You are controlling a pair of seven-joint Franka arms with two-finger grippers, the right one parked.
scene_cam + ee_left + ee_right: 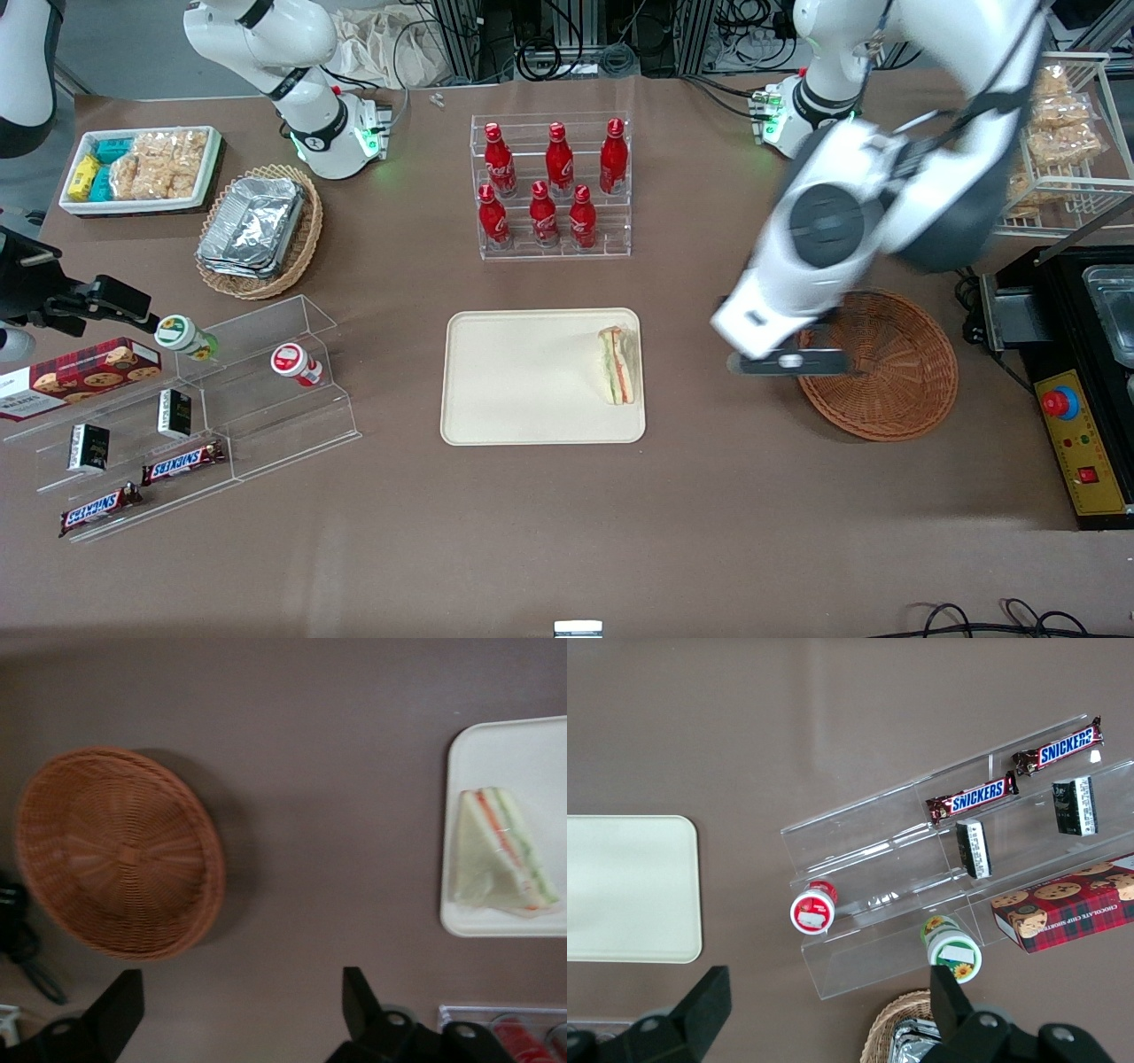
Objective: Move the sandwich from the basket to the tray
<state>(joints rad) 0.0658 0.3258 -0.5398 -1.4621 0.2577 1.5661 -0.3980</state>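
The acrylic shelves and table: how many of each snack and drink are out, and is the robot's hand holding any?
Red cola bottles: 6
Snickers bars: 2
Sandwich, on the tray: 1
Cookie box: 1
Total: 10
The hand is open, empty, above the table between basket and tray.

My pincer [828, 979] hangs over a clear stepped rack [868, 846]. A red-capped cup [812, 908] lies between my fingers and a green-capped cup [951, 953] sits at one fingertip. Two Snickers bars [972, 797] lie farther out. The tray [629, 890] lies off my other finger.
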